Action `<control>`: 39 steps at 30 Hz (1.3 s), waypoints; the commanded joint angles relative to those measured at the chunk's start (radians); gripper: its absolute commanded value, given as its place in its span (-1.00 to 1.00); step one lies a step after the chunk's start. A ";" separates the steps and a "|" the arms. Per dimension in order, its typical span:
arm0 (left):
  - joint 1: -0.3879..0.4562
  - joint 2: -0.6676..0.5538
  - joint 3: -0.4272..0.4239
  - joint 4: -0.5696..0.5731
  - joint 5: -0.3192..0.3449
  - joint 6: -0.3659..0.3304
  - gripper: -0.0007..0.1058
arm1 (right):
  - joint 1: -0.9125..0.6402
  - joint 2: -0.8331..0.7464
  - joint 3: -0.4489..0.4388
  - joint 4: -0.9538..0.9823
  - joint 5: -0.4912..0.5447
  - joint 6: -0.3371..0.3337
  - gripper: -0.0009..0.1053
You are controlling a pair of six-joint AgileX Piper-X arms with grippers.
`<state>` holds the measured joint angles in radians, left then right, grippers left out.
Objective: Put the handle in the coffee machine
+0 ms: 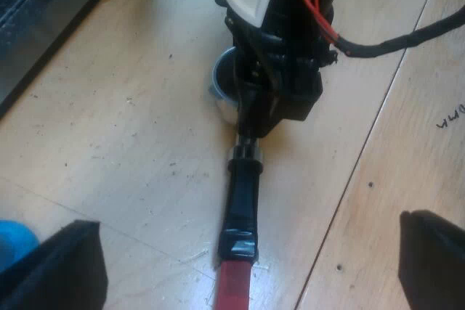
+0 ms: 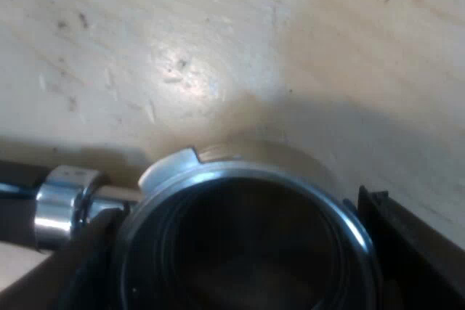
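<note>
While the holder lies flat on the wooden table, my right gripper is down over its metal basket. From that wrist I look straight into the dark cup. One black finger sits against the rim on one side. The other is pressed in on the opposite side, next to the shiny collar where the handle begins. The jaws stand narrowed to the basket's width and have hold of it (contact looks real on both sides, though the near edges are in shadow).

Seen from the left wrist, the right arm stands upright over the basket. The black handle runs from it across the boards to its red end, nearest my left gripper. That gripper is spread wide, fingers well apart on either side of the handle's line, holding nothing. A blue object sits just beside one left finger; I cannot tell what it is. A dark ridged body lies beyond the basket, well apart from the holder.
</note>
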<state>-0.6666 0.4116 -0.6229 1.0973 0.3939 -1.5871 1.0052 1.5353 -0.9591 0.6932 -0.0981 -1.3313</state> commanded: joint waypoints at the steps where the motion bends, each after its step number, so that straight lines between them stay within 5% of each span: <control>1: -0.005 -0.005 -0.003 -0.004 0.008 -0.001 0.58 | -0.005 -0.035 -0.004 0.000 0.011 -0.004 -0.98; 19: -0.005 -0.005 -0.003 -0.004 0.024 -0.001 0.58 | -0.005 -0.185 -0.004 0.165 0.126 0.031 -0.98; 26: -0.005 -0.002 -0.003 -0.006 0.067 0.001 0.58 | -0.005 -0.192 -0.089 0.235 0.144 0.047 -0.98; 39: -0.005 0.033 -0.003 -0.005 0.069 0.155 0.58 | -0.005 -0.192 -0.189 0.284 0.135 0.025 -0.98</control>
<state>-0.6666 0.4422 -0.6229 1.0973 0.4476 -1.4362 1.0052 1.3570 -1.1336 0.9716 0.0421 -1.2939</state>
